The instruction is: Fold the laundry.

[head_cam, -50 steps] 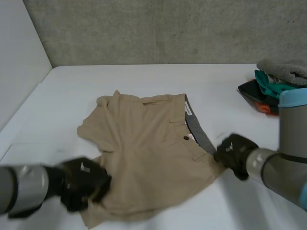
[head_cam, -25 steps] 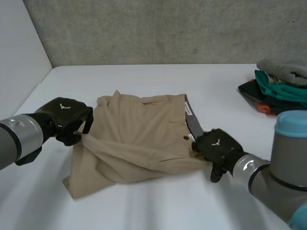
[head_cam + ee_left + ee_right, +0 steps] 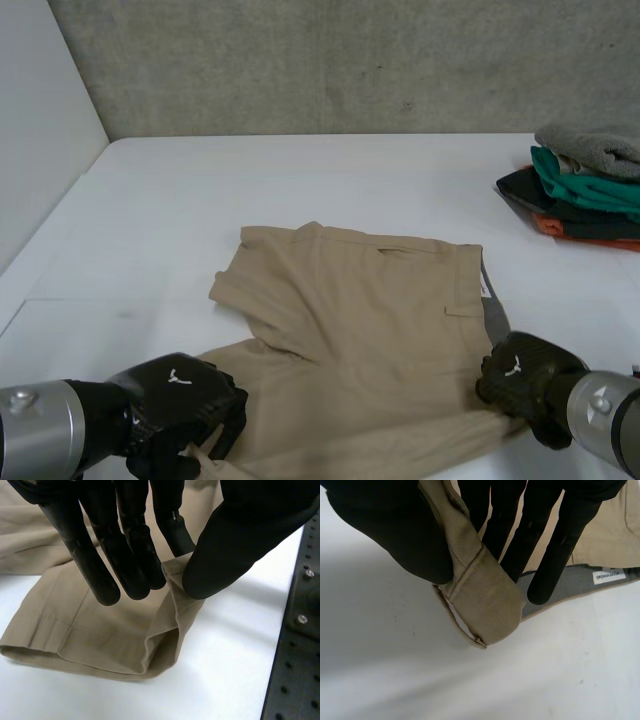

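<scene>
Head view: khaki shorts are pinched at the near edge by left robot hand and right robot hand; fold-over is judged next.

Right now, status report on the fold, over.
Left hand pinching shorts at hem corner. Right hand pinching waistband-side corner. Clothes pile far right, apart from shorts.

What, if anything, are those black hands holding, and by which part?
Both pinch the tan shorts: the left hand a leg hem's corner, the right hand a folded edge by the grey waistband.
</scene>
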`<act>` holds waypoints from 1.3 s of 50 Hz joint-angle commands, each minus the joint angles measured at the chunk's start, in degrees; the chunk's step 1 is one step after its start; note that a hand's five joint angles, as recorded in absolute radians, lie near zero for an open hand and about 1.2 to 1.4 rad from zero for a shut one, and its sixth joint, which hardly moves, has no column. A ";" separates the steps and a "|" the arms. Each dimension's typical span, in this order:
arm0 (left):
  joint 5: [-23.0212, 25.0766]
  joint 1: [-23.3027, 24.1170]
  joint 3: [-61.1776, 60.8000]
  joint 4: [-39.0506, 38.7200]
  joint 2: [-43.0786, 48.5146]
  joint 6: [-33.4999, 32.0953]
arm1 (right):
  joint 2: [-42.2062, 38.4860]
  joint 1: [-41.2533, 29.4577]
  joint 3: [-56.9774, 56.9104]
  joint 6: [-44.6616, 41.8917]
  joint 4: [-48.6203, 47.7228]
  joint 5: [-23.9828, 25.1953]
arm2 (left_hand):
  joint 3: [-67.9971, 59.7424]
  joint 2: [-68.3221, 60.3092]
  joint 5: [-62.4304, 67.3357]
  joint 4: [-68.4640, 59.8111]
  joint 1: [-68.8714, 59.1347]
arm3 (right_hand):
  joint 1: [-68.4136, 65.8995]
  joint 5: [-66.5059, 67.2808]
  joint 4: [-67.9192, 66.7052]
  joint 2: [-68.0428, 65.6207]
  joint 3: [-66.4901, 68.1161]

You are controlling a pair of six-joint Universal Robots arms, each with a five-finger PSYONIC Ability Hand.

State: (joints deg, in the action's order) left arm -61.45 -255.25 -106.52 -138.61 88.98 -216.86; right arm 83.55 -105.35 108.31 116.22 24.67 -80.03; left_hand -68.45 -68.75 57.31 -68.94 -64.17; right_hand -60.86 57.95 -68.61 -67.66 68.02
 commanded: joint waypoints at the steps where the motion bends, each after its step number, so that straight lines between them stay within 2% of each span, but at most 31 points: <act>1: -3.49 0.19 6.13 -5.69 6.73 -2.87 | -6.02 -3.72 -8.53 10.32 -4.97 -2.14 | -11.55 -11.25 12.69 -11.06 -15.83 | -19.14 12.05 -11.39 -12.34 11.98; 6: -7.63 1.24 14.57 -14.82 12.70 0.11 | -11.47 -6.36 -15.92 15.87 -10.95 -3.99 | -11.55 -11.25 12.69 -11.06 -15.83 | -19.14 12.05 -11.39 -12.34 11.98; 11: -12.01 2.74 25.80 -31.06 21.57 6.96 | -18.49 -7.41 -25.49 20.88 -19.63 -8.64 | -11.55 -11.25 12.69 -11.06 -15.83 | -19.14 12.05 -11.39 -12.34 11.98; 15: -14.57 5.36 36.34 -40.40 30.35 11.45 | -24.92 -8.73 -32.45 22.39 -25.45 -11.11 | -11.55 -11.25 12.69 -11.06 -15.83 | -19.14 12.05 -11.39 -12.34 11.98; 18: -16.15 7.66 44.97 -41.12 36.86 12.60 | -32.90 -9.96 -40.60 21.60 -30.71 -14.70 | -11.55 -11.25 12.69 -11.06 -15.83 | -19.14 12.05 -11.39 -12.34 11.98; 21: -21.33 9.50 53.85 -40.60 42.93 13.22 | -37.93 -10.49 -46.07 20.28 -34.06 -18.05 | -11.55 -11.25 12.69 -11.06 -15.83 | -19.14 12.05 -11.39 -12.34 11.98; 22: -22.74 9.68 55.70 -40.42 44.25 13.22 | -39.50 -10.67 -47.82 20.02 -35.20 -19.53 | -11.55 -11.25 12.69 -11.06 -15.83 | -6.29 -0.80 1.46 0.50 -0.86; 23: -25.36 9.94 58.85 -39.72 46.70 13.65 | -40.56 -10.93 -49.06 19.93 -36.43 -21.03 | -11.55 -11.25 12.69 -11.06 -15.83 | 28.14 -35.23 35.89 34.94 -35.30; 24: -26.52 10.03 60.18 -39.11 47.77 14.01 | -41.10 -11.28 -49.42 20.01 -36.97 -21.83 | 15.57 15.88 -14.44 16.07 11.29 | 45.30 -52.40 53.05 52.10 -52.46; 25: -26.79 10.03 60.55 -38.93 48.04 14.27 | -41.62 -11.63 -49.42 20.54 -38.45 -22.62 | 35.33 35.63 -34.19 35.82 31.05 | 50.86 -57.95 58.61 57.66 -58.02; 26: -26.88 10.12 60.46 -38.75 48.04 14.45 | -41.46 -11.81 -49.25 20.98 -39.16 -22.54 | 58.45 58.75 -57.31 58.94 54.17 | 50.86 -57.95 58.61 57.66 -58.02; 32: -26.71 10.38 52.13 -40.06 40.94 17.52 | -34.35 -11.11 -42.84 26.95 -40.84 -17.71 | 58.45 58.75 -57.31 58.94 54.17 | 50.86 -57.95 58.61 57.66 -58.02; 36: -25.30 10.56 43.17 -43.05 34.08 18.84 | -24.17 -8.83 -32.76 32.92 -35.33 -11.75 | 58.45 58.75 -57.31 58.94 54.17 | 50.86 -57.95 58.61 57.66 -58.02; 40: -22.05 10.74 33.85 -46.65 27.75 19.02 | -18.97 -6.28 -26.07 35.39 -25.85 -6.74 | 58.45 58.75 -57.31 58.94 54.17 | 50.86 -57.95 58.61 57.66 -58.02; 45: -17.49 10.56 24.54 -51.22 22.39 19.28 | -18.16 -3.47 -20.08 36.36 -17.73 -4.70 | 58.45 58.75 -57.31 58.94 54.17 | 50.69 -57.79 58.44 57.49 -57.85; 51: -16.77 10.30 20.39 -53.43 21.15 19.81 | -21.85 -1.09 -15.24 36.71 -27.29 -4.43 | 58.45 58.75 -57.31 58.94 54.17 | 44.81 -51.91 52.56 51.61 -51.97; 53: -16.86 10.47 20.03 -53.52 21.33 20.25 | -24.04 -0.56 -14.97 36.45 -31.25 -4.61 | 58.45 58.75 -57.31 58.94 54.17 | 34.94 -42.03 42.69 41.73 -42.09; 54: -16.95 10.47 20.03 -53.43 21.41 20.34 | -25.27 -0.21 -15.40 36.62 -33.26 -4.78 | 58.45 58.75 -57.31 58.94 54.17 | 12.90 -19.99 20.65 19.70 -20.05; 56: -17.12 10.47 19.77 -53.34 21.24 20.51 | -25.89 0.31 -16.02 36.36 -33.81 -5.31 | 58.45 58.75 -57.31 58.94 54.17 | -19.00 11.90 -11.24 -12.20 11.84; 61: -17.30 10.04 19.42 -53.08 19.93 20.78 | -21.60 2.77 -15.15 31.28 -33.80 -12.94 | 58.45 58.75 -57.31 58.94 54.17 | -19.14 12.05 -11.39 -12.34 11.98; 65: -17.21 9.16 18.80 -52.99 17.90 21.48 | -18.34 5.15 -13.92 21.79 -37.14 -15.24 | 58.45 58.75 -57.31 58.94 54.17 | -19.14 12.05 -11.39 -12.34 11.98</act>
State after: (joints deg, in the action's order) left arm -78.62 -245.12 -87.18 -191.88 109.24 -196.12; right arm 60.41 -103.14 93.16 148.92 -9.62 -90.35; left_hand -12.18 -11.78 2.85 -11.62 -10.79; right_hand -49.91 55.42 -68.38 -64.71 67.30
